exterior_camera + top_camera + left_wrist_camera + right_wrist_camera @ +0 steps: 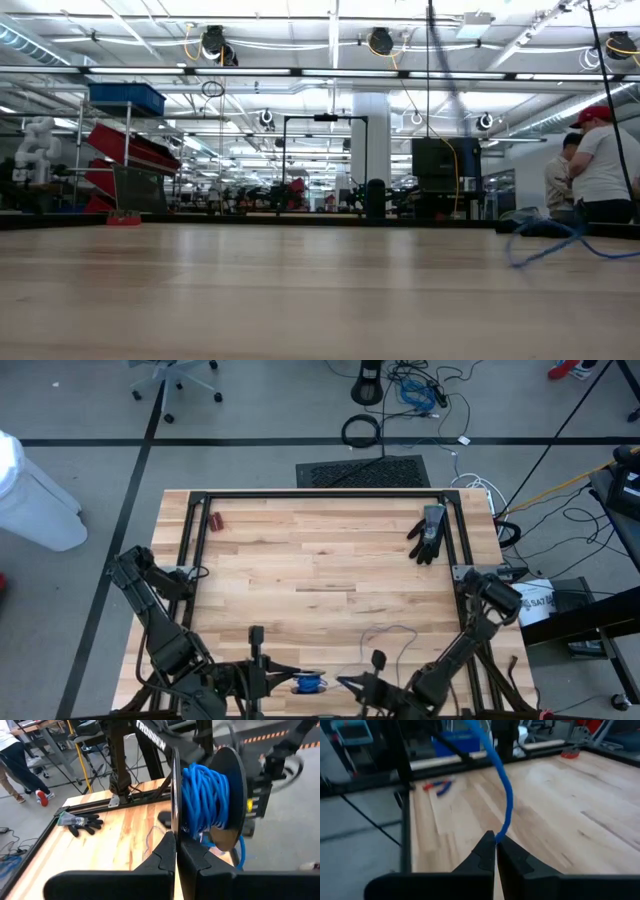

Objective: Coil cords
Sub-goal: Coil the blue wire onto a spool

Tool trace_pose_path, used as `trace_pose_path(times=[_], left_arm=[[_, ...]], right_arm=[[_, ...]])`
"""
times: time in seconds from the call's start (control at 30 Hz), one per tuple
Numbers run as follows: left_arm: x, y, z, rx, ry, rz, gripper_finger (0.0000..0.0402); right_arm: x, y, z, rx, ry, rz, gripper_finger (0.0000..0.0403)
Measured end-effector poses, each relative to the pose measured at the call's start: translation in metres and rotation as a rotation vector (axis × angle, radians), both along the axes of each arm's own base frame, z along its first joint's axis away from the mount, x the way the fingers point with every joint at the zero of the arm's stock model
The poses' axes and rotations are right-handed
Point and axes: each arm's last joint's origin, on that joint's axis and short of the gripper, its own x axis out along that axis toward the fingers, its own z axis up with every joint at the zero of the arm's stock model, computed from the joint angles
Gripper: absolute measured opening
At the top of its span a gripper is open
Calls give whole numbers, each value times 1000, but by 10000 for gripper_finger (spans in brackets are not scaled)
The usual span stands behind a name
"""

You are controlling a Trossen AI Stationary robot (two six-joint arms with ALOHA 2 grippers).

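A black two-disc spool (227, 795) wound with the bright blue cord (202, 800) hangs over the table's near edge, also seen from above (308, 682). My left gripper (176, 840) is shut on the spool, to its left in the high view (278, 678). My right gripper (496, 840), just right of the spool (345, 682), is shut on a free run of the cord (507, 795). A slack loop of cord (392, 638) lies on the boards and shows at the right of the low view (550, 238). My left gripper pinches the rim of the spool's nearer black disc (174, 817) between its two fingers, at the disc's lower edge. It comes roughly level from the table's left. The spool stands on edge above the fingers, clear of the boards. My right gripper pinches the blue cord (503, 833) between its fingertips, coming from the table's right. The cord lies across the fingers. From the pinch it rises in a gentle curve and leaves the wrist picture at the top.
A black glove (428, 532) lies at the far right of the table. Small pliers (437, 786) with red and blue handles lie near the frame rail, and a small red object (216, 520) is at the far left. A person (600, 165) stands beyond the table.
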Motion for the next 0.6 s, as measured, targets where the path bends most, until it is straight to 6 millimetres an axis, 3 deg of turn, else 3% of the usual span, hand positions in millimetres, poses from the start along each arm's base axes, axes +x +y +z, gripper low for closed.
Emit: trace_pose_path(times=[0.27,0.6], left_arm=[[-4,5,-8,119,71,7,6],[-5,8,-11,136,89,43,6]], right_arm=[[-27,9,45,119,-112,24,0],[-58,28,89,56,-252,45,0]])
